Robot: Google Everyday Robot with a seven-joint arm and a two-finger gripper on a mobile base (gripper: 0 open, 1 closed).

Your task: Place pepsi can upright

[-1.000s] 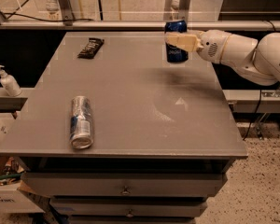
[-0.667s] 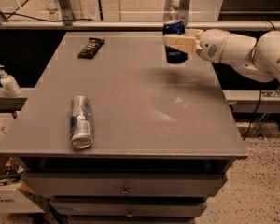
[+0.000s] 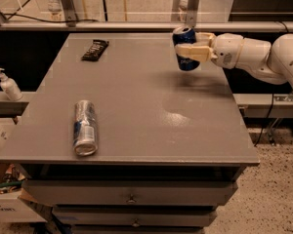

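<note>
The pepsi can (image 3: pixel 186 62), short and dark blue with a silver top, is held nearly upright in my gripper (image 3: pixel 188 51) above the far right part of the grey table (image 3: pixel 146 111). The cream fingers (image 3: pixel 191 48) are shut around the can's middle. The can hangs a little above the tabletop, its shadow lying below it. My white arm (image 3: pixel 254 52) reaches in from the right.
A longer slim silver-and-blue can (image 3: pixel 85 126) lies on its side near the table's front left. A dark snack bar (image 3: pixel 94 49) lies at the far left. A hand-soap bottle (image 3: pixel 9 85) stands on a ledge left of the table. Drawers (image 3: pixel 132 198) sit below the front edge.
My gripper with the pepsi can has turned slightly. Nothing else has moved.
</note>
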